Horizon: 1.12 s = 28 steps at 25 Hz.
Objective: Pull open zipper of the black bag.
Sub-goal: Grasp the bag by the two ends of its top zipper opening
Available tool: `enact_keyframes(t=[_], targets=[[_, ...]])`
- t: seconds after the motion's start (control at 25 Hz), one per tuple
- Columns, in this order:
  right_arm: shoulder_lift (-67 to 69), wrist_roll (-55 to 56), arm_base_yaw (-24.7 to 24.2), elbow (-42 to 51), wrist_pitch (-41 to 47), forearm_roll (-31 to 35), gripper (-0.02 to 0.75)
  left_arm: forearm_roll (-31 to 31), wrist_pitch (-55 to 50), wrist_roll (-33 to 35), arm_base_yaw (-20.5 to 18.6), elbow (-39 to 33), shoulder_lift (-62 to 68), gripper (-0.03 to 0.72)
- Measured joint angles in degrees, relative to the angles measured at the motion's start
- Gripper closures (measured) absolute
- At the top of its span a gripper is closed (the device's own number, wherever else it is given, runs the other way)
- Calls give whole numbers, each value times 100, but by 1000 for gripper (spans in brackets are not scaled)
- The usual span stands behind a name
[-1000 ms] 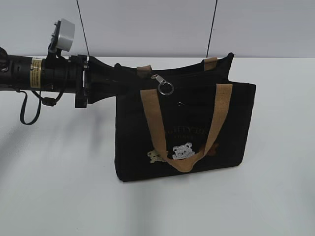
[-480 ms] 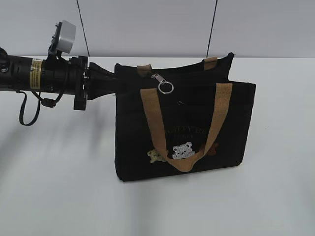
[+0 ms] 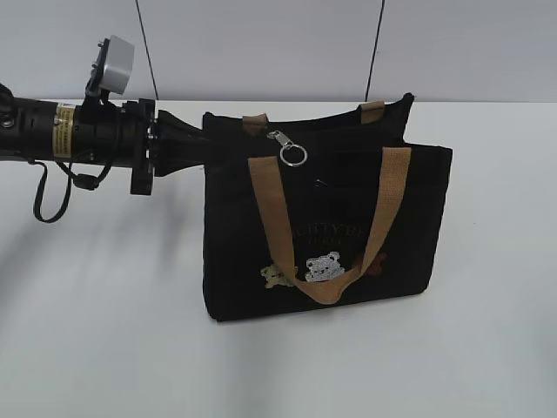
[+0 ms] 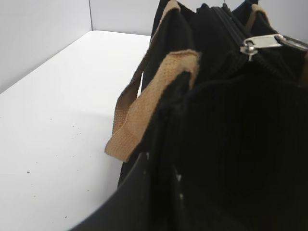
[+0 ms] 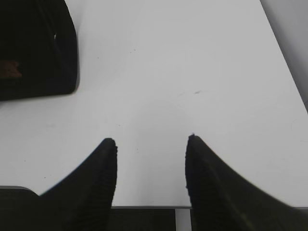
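Jaws of the left gripper (image 3: 204, 144) pinch the black bag (image 3: 348, 218) at its upper left edge; the right gripper (image 5: 151, 159) hangs open over the bare table (image 5: 192, 57). We judge the fabric soft; the zipper (image 3: 287, 148) pull offers the hold.

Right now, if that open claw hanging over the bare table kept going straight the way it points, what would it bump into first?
The right gripper points down at the white table, with nothing between. It would probably meet bare tabletop first; the black bag lies off to one side, though depth is unclear.
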<state>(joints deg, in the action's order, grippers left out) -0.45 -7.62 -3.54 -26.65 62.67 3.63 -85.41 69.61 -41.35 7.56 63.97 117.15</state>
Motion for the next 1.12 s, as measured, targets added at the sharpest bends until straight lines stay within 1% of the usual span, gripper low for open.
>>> enact_keyframes(t=[0.4, 0.52, 0.68, 0.88, 1.12], targets=[[0, -37, 0, 0, 0, 62, 381, -4, 0, 0, 0, 0, 0, 654], [88, -419, 0, -129, 37, 89, 381, -4, 0, 0, 0, 0, 0, 654], [843, -1109, 0, -579, -35, 103, 381, -4, 0, 0, 0, 0, 0, 654], [1548, -1327, 0, -751, -541, 191, 381, -4, 0, 0, 0, 0, 0, 654], [2714, -2194, 55, -1054, -1046, 727, 381, -6, 0, 0, 0, 0, 0, 654]])
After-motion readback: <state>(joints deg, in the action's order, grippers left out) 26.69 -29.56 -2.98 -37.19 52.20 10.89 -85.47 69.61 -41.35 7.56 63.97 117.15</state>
